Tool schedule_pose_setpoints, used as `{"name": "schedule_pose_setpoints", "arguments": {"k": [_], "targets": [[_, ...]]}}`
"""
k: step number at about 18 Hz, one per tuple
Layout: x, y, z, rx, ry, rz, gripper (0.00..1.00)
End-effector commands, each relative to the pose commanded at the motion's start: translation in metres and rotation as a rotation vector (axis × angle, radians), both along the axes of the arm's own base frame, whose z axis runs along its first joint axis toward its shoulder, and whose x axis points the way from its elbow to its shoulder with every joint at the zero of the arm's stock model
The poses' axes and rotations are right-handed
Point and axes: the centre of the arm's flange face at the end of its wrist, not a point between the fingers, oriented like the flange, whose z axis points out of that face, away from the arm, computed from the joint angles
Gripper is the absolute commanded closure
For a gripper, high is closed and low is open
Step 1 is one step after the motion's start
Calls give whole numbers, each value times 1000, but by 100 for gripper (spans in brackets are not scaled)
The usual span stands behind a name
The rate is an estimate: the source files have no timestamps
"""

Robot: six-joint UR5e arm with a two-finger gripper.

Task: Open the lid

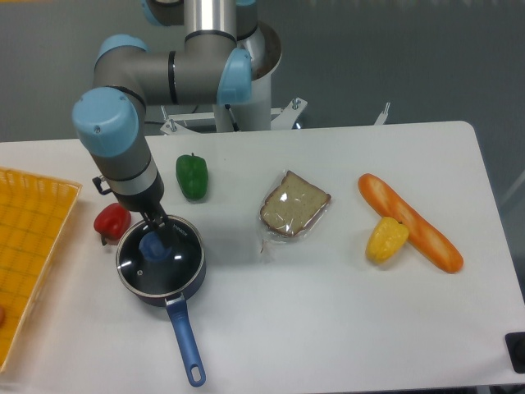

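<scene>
The lid (168,267) is a round glass disc with a thin metal rim and a blue centre knob (153,246). It lies flat on the dark blue saucepan (156,291), whose long blue handle (185,343) points toward the table's front edge. My gripper (159,232) reaches down from the arm directly over the knob. Its dark fingers (157,223) sit at the knob. I cannot tell whether they are closed on it.
A red pepper (111,222) lies just left of the pan. A green pepper (192,176) lies behind it. A bagged bread slice (294,205), a baguette (408,222) and a yellow pepper (386,239) lie to the right. A yellow basket (33,246) stands at the left edge.
</scene>
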Motion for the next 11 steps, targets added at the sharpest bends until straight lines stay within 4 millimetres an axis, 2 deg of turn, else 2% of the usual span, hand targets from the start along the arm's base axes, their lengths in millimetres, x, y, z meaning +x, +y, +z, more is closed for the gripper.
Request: {"name": "schedule_pose_setpoints", "arguments": {"k": [5,11], "targets": [[-5,8,-6,-4,-2,-3,0],[-7,9,-25,-65,31,-5,0]]}}
